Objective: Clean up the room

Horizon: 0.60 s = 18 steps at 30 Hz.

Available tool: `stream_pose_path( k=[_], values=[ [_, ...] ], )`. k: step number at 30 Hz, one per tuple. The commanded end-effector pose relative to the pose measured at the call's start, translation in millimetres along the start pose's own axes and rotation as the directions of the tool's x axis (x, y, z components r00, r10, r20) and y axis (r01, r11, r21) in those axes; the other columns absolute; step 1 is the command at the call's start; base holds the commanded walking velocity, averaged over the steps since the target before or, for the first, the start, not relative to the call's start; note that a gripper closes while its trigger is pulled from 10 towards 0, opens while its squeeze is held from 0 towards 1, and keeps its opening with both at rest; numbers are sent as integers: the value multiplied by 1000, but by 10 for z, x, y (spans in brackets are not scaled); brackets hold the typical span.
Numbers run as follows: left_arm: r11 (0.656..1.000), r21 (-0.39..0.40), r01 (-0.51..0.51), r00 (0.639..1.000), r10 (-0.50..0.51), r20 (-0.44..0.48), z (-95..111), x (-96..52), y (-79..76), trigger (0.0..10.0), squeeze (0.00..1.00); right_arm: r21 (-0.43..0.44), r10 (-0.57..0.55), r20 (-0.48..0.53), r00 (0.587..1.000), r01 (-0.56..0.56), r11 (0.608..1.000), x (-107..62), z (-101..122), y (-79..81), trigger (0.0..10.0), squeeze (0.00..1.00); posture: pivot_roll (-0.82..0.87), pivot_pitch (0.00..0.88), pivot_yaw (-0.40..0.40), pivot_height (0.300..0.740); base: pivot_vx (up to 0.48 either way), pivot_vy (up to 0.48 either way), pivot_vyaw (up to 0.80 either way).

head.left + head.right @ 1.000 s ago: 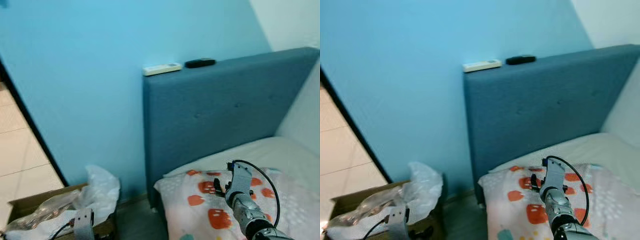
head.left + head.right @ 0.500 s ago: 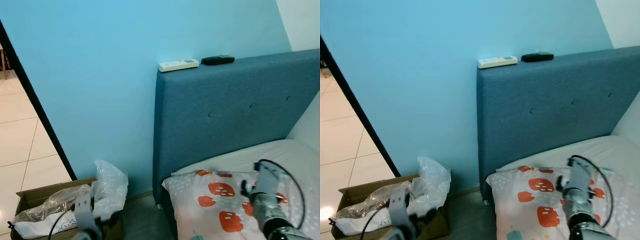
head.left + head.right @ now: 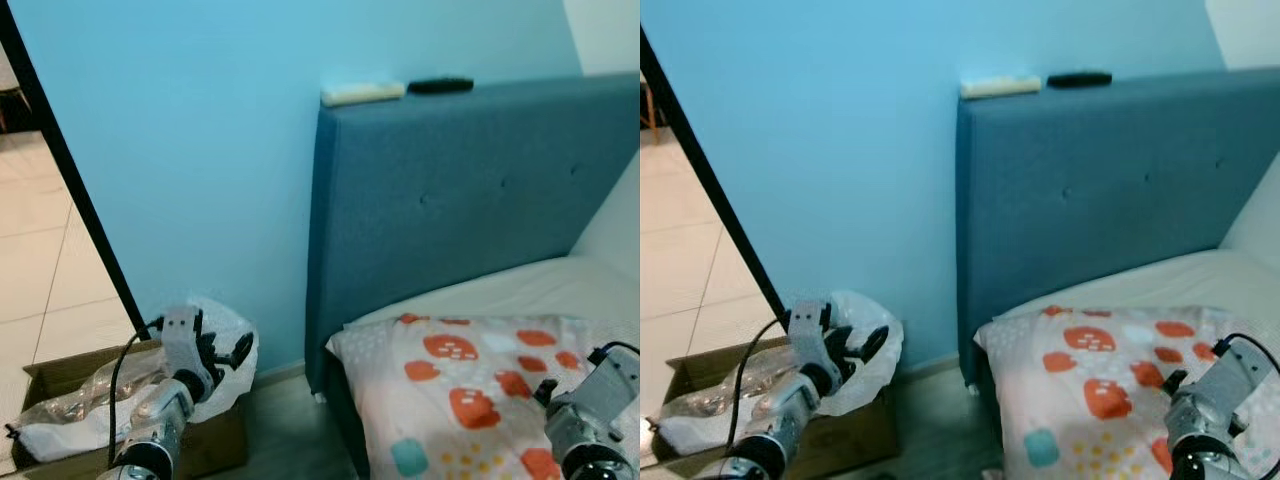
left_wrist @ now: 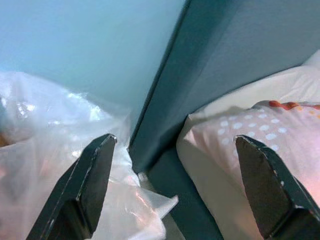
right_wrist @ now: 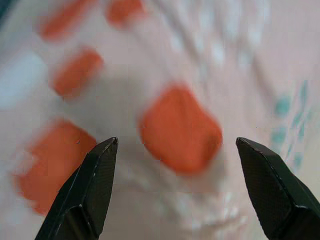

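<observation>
Left eye view: remotes [image 3: 363, 93] on headboard [image 3: 470, 190] top edge | tidying barely begun; left end effector [image 3: 212, 357], right end effector [image 5: 175, 150] both spread wide, empty

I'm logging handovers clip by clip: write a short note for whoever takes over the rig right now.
Left end effector: open, holding nothing, raised over the plastic bag in the cardboard box beside the headboard.
Right end effector: open, holding nothing, above the patterned pillow on the bed.
White remote and black remote lie on top of the headboard.
Done: nothing visibly tidied. Left: probably the remotes and the bag.
</observation>
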<state>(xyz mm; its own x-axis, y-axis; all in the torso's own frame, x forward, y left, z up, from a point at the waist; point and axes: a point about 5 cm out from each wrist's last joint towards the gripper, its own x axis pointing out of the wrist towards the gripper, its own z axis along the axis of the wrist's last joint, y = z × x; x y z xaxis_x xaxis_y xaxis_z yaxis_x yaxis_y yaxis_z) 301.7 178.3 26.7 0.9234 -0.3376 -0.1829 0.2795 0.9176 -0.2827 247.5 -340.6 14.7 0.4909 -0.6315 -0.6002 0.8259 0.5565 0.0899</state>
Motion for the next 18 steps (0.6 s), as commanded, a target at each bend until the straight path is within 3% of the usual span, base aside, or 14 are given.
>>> stream_pose_path(
  k=[1, 5, 18],
  values=[
    [999, 39, 30, 999, -31, 23, 65, 39, -45, 10000, 0, 63, 9, -22, 1000, -7, 998, 0, -46, -20, 10000, 0, 8, 17, -30, 600, 0, 0, 0],
    [995, 80, 65, 995, -71, 72, 186, 90, -100, 10000, 0, 214, 38, -8, 999, -36, 976, 4, 10, -2, 10000, 0, 8, 34, -23, 580, 0, 0, 0],
    [981, 149, 122, 987, -136, 84, 209, 92, -203, 10000, 0, 306, 45, 25, 999, -50, 951, 20, 118, -46, 10000, 0, 8, 61, -22, 540, 0, 0, 0]
  ],
)
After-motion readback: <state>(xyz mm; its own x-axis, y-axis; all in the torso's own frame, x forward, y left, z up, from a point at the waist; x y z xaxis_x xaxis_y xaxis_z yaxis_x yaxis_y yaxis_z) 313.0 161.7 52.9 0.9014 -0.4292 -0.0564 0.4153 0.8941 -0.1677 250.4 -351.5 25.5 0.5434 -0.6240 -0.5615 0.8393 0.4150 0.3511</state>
